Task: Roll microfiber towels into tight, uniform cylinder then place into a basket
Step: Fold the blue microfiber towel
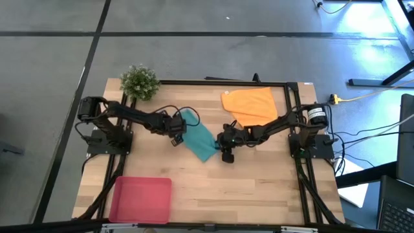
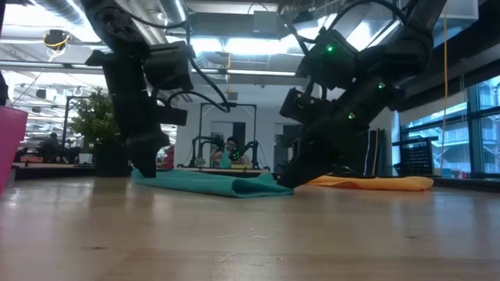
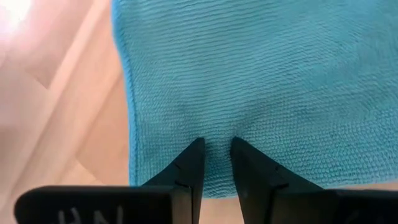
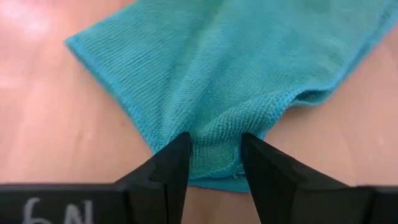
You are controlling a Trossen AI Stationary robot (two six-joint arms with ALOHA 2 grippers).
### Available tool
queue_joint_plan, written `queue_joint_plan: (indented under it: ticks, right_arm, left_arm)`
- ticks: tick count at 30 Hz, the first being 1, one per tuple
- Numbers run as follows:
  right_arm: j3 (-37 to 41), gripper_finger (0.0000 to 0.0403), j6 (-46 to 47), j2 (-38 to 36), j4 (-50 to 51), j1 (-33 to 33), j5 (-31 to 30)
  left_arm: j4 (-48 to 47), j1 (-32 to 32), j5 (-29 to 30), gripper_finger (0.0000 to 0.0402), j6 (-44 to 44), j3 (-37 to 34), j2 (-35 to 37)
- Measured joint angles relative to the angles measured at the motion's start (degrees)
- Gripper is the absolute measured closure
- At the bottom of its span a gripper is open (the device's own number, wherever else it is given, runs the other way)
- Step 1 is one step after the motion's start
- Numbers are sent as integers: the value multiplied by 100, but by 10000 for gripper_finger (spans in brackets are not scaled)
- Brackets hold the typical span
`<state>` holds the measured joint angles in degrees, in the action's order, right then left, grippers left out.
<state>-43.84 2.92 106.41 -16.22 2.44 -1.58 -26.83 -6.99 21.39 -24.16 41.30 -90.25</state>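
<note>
Pinching teal towel [image 1: 199, 139] at table centre: left gripper [image 3: 216, 149] nearly closed on one edge, right gripper [image 4: 215, 149] half-closed on bunched corner. Advice: keep tension even, roll straight. Basket [image 1: 141, 199] well apart.
</note>
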Motion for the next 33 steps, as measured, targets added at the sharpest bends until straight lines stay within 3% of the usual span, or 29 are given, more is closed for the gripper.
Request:
queue_joint_plan:
  ticks: [14, 21, 26, 33]
  right_arm:
    - [18, 253, -168, 7, -278, 493, 32]
    - [-15, 253, -468, -529, -54, 507, -750]
    - [-26, 254, -532, -916, 135, 502, -844]
    - [-2, 254, -612, -803, 478, 383, -841]
  left_arm:
    - [1357, -392, 13, 330, 1096, -2, -3]
    - [1157, -120, 202, 330, 1126, 277, 308]
    - [1091, 321, 102, 330, 944, 448, 557]
    - [1018, 907, -38, 330, -145, 159, 297]
